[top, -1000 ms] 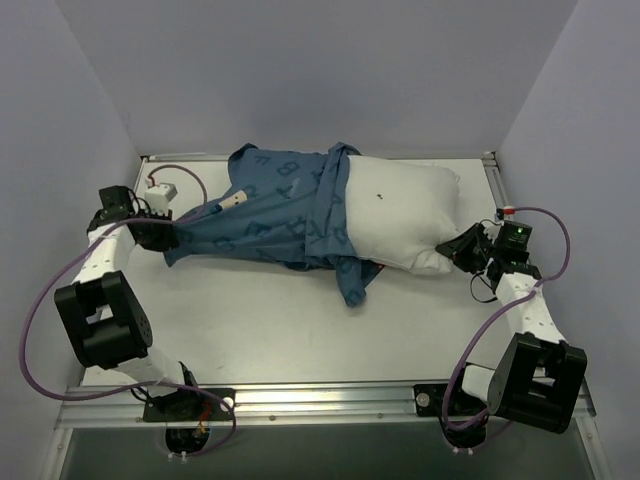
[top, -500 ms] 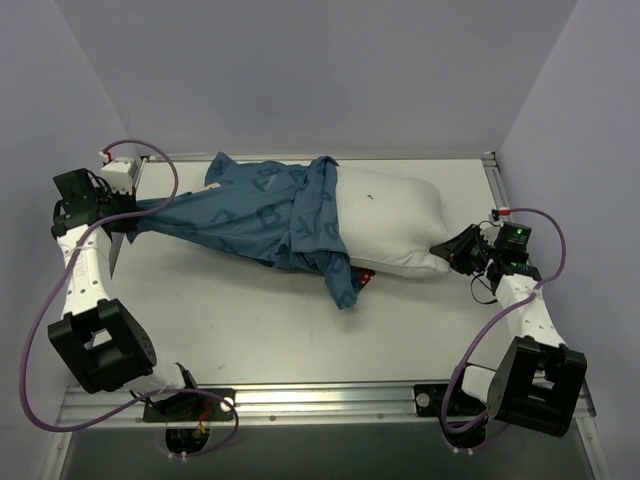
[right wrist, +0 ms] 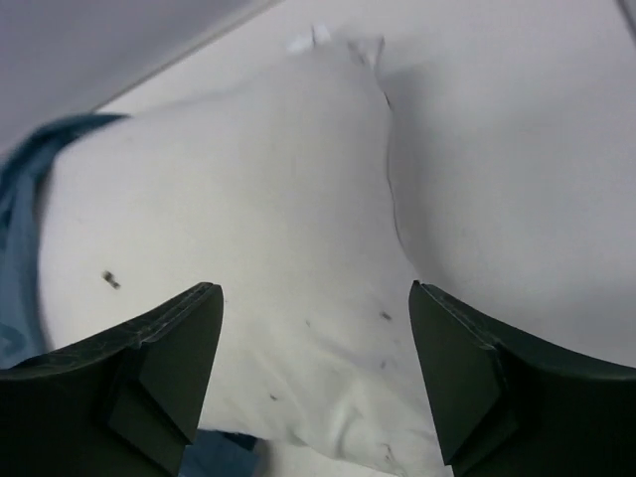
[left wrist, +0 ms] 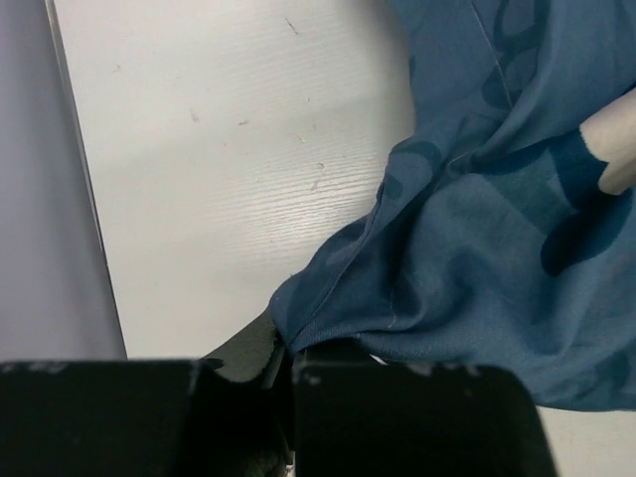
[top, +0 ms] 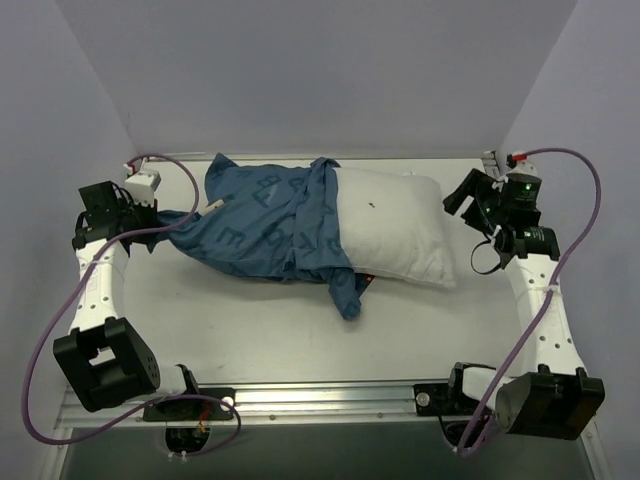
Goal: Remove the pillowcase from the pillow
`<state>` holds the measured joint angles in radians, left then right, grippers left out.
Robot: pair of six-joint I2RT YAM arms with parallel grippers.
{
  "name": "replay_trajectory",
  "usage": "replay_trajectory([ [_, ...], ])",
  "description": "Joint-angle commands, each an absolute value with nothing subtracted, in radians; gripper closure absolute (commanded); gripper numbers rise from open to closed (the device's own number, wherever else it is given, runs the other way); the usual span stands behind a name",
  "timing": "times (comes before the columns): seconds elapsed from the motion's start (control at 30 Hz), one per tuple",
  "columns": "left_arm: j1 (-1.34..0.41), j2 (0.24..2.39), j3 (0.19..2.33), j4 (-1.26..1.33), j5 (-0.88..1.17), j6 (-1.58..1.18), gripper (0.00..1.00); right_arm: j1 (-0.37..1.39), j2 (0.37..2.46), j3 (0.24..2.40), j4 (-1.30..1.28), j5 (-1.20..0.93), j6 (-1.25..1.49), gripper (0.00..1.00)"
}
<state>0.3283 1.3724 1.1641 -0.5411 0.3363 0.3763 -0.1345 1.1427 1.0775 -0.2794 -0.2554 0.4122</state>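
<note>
While the pillowcase (top: pixel 265 225) is bunched over the left part of the pillow (top: pixel 395 225), the right part of that white cushion is left bare on the counter (top: pixel 250 330). The blue printed fabric is gathered in thick folds across the pillow's middle, and one loose flap is draped past the pillow's near edge onto the counter. To the left of the pillow, a tapering tail of the fabric is drawn out toward the left fingers (top: pixel 150 222). In the left wrist view those fingers (left wrist: pixel 288 368) are seen pressed together on a hemmed edge of the pillowcase (left wrist: pixel 477 229), which is pinched between them well above the pale counter (left wrist: pixel 219 149). Off the pillow's right end, toward its far corner, the right fingers (top: pixel 462 192) are held spread and apart from the cushion. From the right wrist camera, the two dark fingers (right wrist: pixel 169 368) are shown wide apart with nothing gripped, and the bare pillow (right wrist: pixel 278 199) is framed in the gap between them, a pointed corner at its far end.
</note>
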Motion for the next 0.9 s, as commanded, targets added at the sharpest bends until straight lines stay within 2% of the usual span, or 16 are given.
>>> replay_trajectory([
  [0.0,0.321,1.322,1.193,-0.491,0.371,0.354,0.98,-0.025,1.141,1.244,-0.339,-0.01,0.354,0.21],
  [0.07,0.316,1.321,1.198,-0.497,0.376,0.351,0.98,0.042,1.198,1.351,-0.356,0.09,0.331,0.17],
  [0.13,0.308,1.319,1.201,-0.503,0.376,0.351,0.98,0.179,1.245,1.409,-0.353,0.158,0.305,0.24],
  [0.17,0.307,1.319,1.203,-0.509,0.377,0.347,0.98,0.228,1.315,1.478,-0.366,0.178,0.293,0.43],
  [0.23,0.302,1.312,1.209,-0.514,0.38,0.341,0.98,0.364,1.397,1.547,-0.394,0.221,0.266,0.75],
  [0.27,0.301,1.309,1.21,-0.515,0.382,0.333,0.98,0.4,1.478,1.578,-0.419,0.251,0.262,0.95],
  [0.3,0.298,1.304,1.215,-0.517,0.387,0.33,0.98,0.428,1.512,1.613,-0.422,0.25,0.258,1.0],
  [0.5,0.29,1.281,1.258,-0.546,0.393,0.302,0.98,0.534,1.727,1.533,-0.385,0.169,0.296,1.0],
  [0.6,0.29,1.275,1.321,-0.566,0.393,0.285,0.98,0.543,1.808,1.409,-0.348,0.164,0.333,1.0],
  [0.7,0.29,1.278,1.431,-0.589,0.38,0.25,0.98,0.517,1.844,1.269,-0.307,0.236,0.383,1.0],
  [0.83,0.298,1.316,1.641,-0.636,0.328,0.189,0.98,0.427,1.836,1.125,-0.215,0.202,0.419,1.0],
  [0.87,0.302,1.33,1.748,-0.647,0.316,0.157,0.98,0.411,1.839,1.097,-0.212,0.209,0.419,1.0],
])
